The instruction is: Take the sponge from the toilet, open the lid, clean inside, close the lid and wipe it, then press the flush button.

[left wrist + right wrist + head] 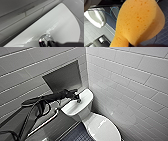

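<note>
The white toilet stands in a tiled corner with its lid down. My left arm reaches in from the left, and the shut left gripper rests its tip on the flush button in the middle of the tank top. In the left wrist view the round shiny flush button sits on the white tank top, with a dark fingertip right beside it. The orange sponge looms large in the right wrist view, pinched at its narrow end by my right gripper. The toilet lies beyond it.
A flat grey panel is set in the wall behind the tank. A metal grab bar runs along the left wall. Dark small-tiled floor lies beside the bowl. A blue cable and a paper holder are there too.
</note>
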Controlling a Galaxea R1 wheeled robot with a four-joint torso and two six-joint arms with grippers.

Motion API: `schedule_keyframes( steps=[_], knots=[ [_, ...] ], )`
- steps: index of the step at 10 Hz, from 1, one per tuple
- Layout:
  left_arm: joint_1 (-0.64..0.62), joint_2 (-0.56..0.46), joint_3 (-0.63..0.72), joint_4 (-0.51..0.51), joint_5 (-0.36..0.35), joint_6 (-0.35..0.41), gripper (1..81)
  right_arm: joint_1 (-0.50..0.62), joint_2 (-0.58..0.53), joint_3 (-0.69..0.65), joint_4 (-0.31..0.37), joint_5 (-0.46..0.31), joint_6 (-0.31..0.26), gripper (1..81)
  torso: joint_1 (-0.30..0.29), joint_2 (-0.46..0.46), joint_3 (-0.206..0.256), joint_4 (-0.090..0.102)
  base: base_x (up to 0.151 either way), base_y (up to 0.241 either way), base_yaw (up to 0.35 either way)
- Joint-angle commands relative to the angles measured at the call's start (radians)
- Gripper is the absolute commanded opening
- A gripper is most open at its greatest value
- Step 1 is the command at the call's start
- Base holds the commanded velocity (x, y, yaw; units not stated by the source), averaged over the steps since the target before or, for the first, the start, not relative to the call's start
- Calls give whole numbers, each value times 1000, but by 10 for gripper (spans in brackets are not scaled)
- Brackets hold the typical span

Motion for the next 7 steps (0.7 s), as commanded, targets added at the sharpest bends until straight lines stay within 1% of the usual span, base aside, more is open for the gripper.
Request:
schedule_keyframes(
  steps=[1, 2, 3, 4, 5, 7],
  knots=[
    [-169, 44, -89, 66, -1, 2, 10, -40, -14, 23, 10, -78, 0, 10, 0, 0, 0, 0, 0, 0, 0],
    [-166, 44, -90, 75, -3, 2, 10, -40, -14, 23, 10, -78, 0, 10, 0, 0, -22, 0, 0, 0, 0],
    [-165, 41, -90, 81, -3, 2, 10, -40, -14, 27, 10, -78, 0, 10, 0, 0, -57, 0, 0, 0, 0],
    [-165, 38, -90, 83, -3, 2, 10, -40, -14, 29, 8, -78, -1, 10, 0, 0, -10, 0, 0, 0, 0],
    [-163, 37, -90, 84, -1, 4, 10, -40, -14, 31, 8, -78, -1, 10, 0, 0, -29, 0, 0, 0, 0],
    [-147, 41, -90, 95, -3, 5, 10, -37, -11, 34, 7, -80, -1, 10, 1, 1, -47, 0, 0, 0, 0]
  ],
)
